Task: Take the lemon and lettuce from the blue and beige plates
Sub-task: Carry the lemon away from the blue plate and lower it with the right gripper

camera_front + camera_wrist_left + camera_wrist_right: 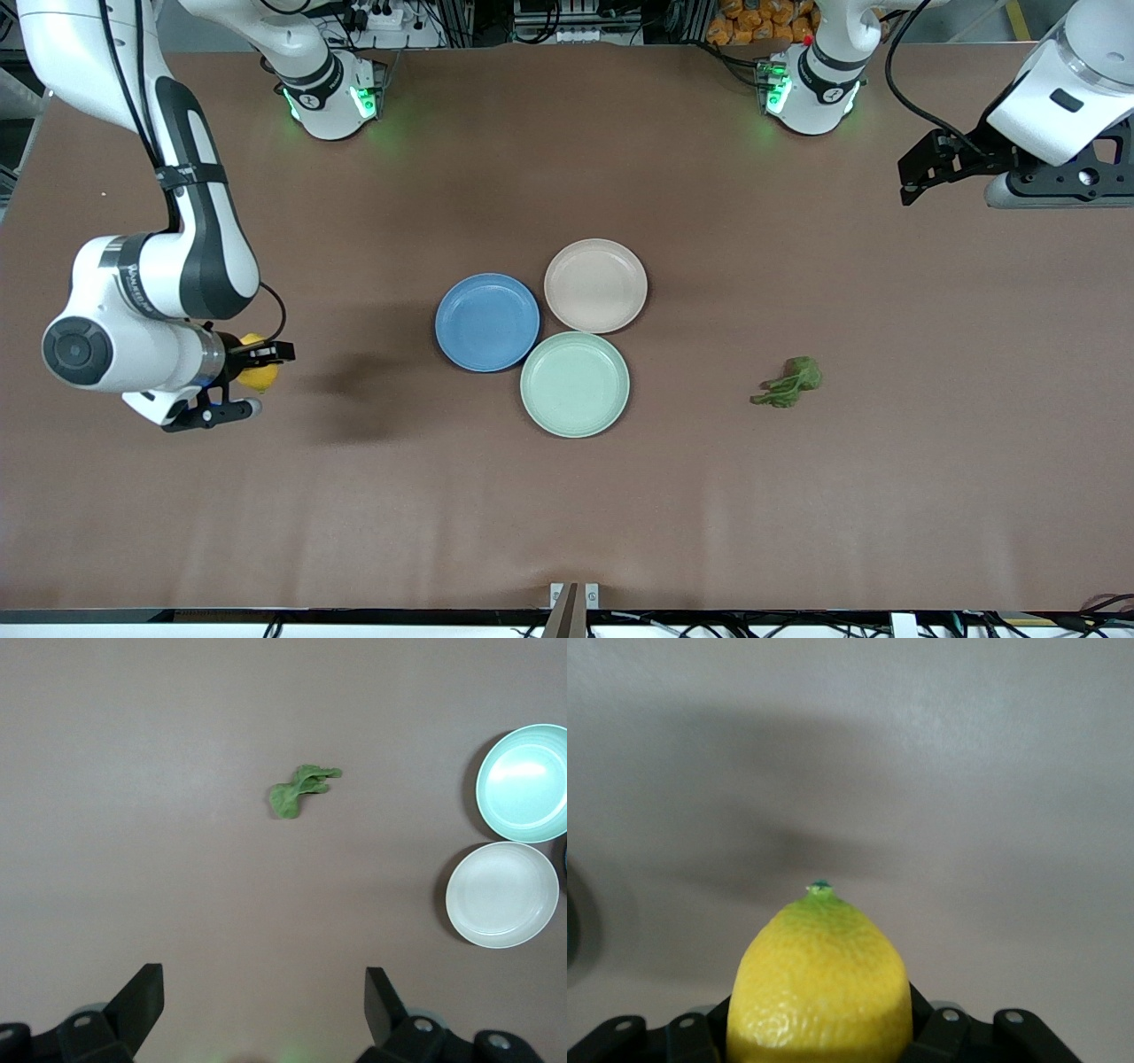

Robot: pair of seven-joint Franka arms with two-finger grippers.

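Note:
My right gripper point(259, 376) is shut on the yellow lemon point(258, 375), held in the air over bare table toward the right arm's end. In the right wrist view the lemon point(819, 988) fills the space between the jaws of that gripper point(819, 1032). The dark green lettuce point(788, 383) lies on the table toward the left arm's end, beside the plates. The blue plate point(487, 322) and the beige plate point(595, 285) sit empty mid-table. My left gripper point(914, 180) hangs open and empty high over its end of the table. Its wrist view shows the lettuce point(301, 790) ahead of the open gripper point(263, 983).
A mint-green plate point(575, 384), also empty, touches the blue and beige plates and lies nearest the front camera. It shows in the left wrist view point(524, 782) beside the beige plate point(502, 894). Brown table point(567, 514) surrounds everything.

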